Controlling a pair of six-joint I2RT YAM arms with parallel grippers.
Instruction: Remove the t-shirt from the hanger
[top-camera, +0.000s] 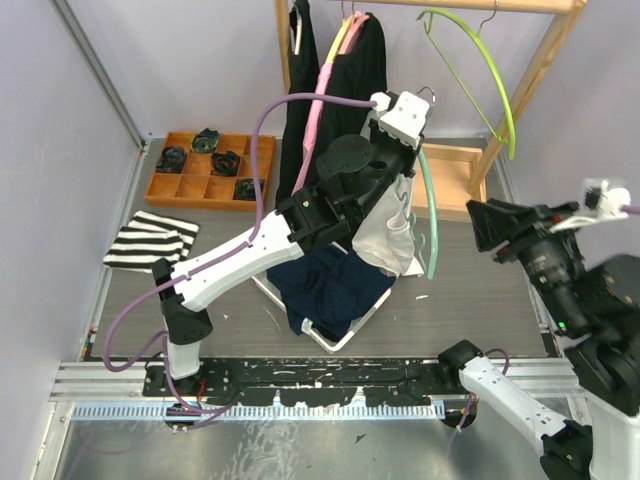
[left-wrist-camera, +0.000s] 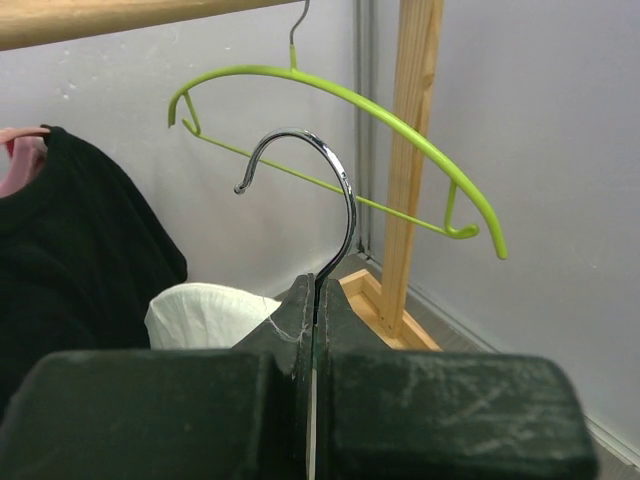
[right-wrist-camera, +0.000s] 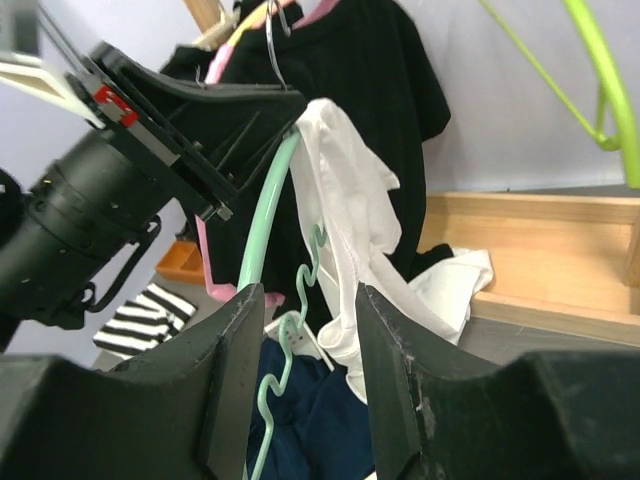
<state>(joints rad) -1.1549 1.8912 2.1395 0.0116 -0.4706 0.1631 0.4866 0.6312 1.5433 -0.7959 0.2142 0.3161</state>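
Observation:
My left gripper (top-camera: 405, 118) is raised in front of the rack, shut on the chrome hook (left-wrist-camera: 322, 195) of a mint-green hanger (top-camera: 430, 215). In the left wrist view its jaws (left-wrist-camera: 317, 292) meet on the hook's wire. A white t-shirt (top-camera: 385, 238) hangs bunched from that hanger, mostly on one side, with its lower end trailing toward the basket. My right gripper (top-camera: 480, 222) stands to the right of the hanger, open. In its wrist view the gripper (right-wrist-camera: 310, 340) frames the wavy hanger bar (right-wrist-camera: 262, 230) and the t-shirt (right-wrist-camera: 345, 200), which lie beyond the fingers with nothing clamped.
A wooden rack (top-camera: 540, 70) at the back carries a lime-green empty hanger (top-camera: 490, 60) and black garments (top-camera: 355, 70) on a pink hanger. A white wire basket (top-camera: 335, 338) with navy clothes stands under the t-shirt. An orange sock tray (top-camera: 210, 165) and a striped folded cloth (top-camera: 150, 240) lie to the left.

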